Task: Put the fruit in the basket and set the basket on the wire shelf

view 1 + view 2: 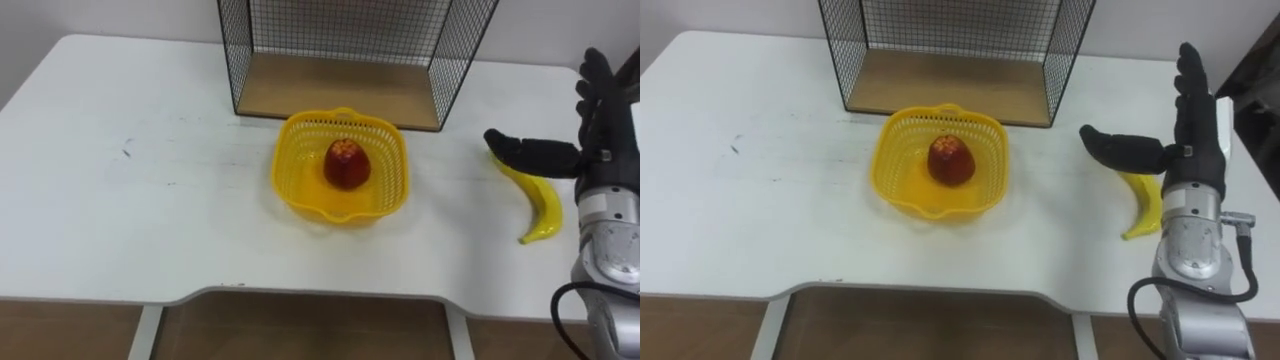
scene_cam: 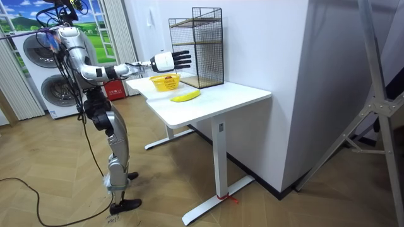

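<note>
left eye view: white desk (image 1: 130,200); yellow basket (image 1: 290,182) before wire shelf (image 1: 340,95), red fruit (image 1: 346,164) inside; banana (image 1: 545,205) on desk at right, outside basket; right hand (image 1: 600,145) over banana's upper end, fingers straight, holding nothing.
room view: robot stands beside desk, right arm outstretched over it.

1. A white table (image 1: 120,220) spans the eye views from edge to edge, with small dark marks (image 1: 126,152) left of centre (faint specks).
2. In the room view, two stacked washing machines (image 2: 47,53) stand at the upper left, beside pale curtains (image 2: 117,31).
3. A red object (image 2: 115,89) sits left of centre.
4. Wood floor (image 2: 252,205) covers the bottom; a metal stand (image 2: 372,107) rises at the right edge.
</note>
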You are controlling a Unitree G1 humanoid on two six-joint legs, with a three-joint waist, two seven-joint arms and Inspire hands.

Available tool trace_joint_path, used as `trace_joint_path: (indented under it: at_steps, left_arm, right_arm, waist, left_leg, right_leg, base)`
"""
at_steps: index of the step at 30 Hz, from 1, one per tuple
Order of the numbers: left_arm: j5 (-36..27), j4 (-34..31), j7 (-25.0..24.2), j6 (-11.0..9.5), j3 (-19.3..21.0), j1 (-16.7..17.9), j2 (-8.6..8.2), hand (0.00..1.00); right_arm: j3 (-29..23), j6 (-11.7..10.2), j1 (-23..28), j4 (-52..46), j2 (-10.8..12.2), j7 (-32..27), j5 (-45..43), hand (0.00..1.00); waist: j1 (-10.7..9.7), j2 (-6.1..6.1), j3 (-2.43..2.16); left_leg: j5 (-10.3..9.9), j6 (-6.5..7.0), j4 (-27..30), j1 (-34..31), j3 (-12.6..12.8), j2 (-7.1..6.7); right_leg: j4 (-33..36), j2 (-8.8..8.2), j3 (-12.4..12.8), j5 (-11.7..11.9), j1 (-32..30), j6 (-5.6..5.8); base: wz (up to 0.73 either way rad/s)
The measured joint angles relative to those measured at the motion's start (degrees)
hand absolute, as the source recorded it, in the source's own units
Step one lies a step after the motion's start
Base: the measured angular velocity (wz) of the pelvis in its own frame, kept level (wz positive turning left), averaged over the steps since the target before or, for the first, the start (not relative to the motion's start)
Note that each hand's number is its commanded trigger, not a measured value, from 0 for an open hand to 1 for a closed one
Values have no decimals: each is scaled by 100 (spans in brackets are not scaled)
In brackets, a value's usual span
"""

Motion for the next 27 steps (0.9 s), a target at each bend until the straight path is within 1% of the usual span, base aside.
trace_joint_path:
  at_steps: [5,8,14,18,24,27]
  left_arm:
    - [6,-66,-2,28,0,13,-1,0]
    - [7,-212,-4,52,1,56,-1,0]
    - [20,-274,-4,54,91,46,-7,0]
    - [20,-317,-9,53,90,50,-7,0]
    - [126,-423,-73,55,90,44,-7,0]
    - [128,-423,-102,99,90,39,-7,0]
  right_arm:
    - [0,27,-2,237,-19,-10,-1,0]
    - [-1,28,-2,274,-19,-10,-2,0]
    - [-9,28,-36,410,-32,-9,-49,0]
    - [-16,28,-81,581,-129,-10,-55,0]
    - [-18,34,-123,814,-250,-30,-240,0]
    - [-10,69,-126,854,-304,-30,-265,0]
  waist:
    - [13,-7,1]
    - [13,-6,1]
    - [15,-6,2]
    - [31,18,10]
    - [97,21,1]
    - [159,11,-6]
  left_leg:
    - [1,0,-3,1,-1,0]
    - [1,0,-7,2,-2,0]
    - [1,0,-3,-2,1,0]
    - [1,0,-5,-8,8,-1]
    - [2,2,0,-78,20,-5]
    - [3,3,10,-79,19,-7]
  right_leg:
    - [2,0,14,0,-7,0]
    - [2,0,20,0,-13,0]
    - [0,6,66,0,-18,0]
    - [-6,15,116,-1,-30,0]
    - [-2,15,145,-1,-110,0]
    - [-1,15,146,-1,-113,1]
  base:
    - [0]
    - [0]
    - [0]
    - [0]
    - [-2]
    - [0]
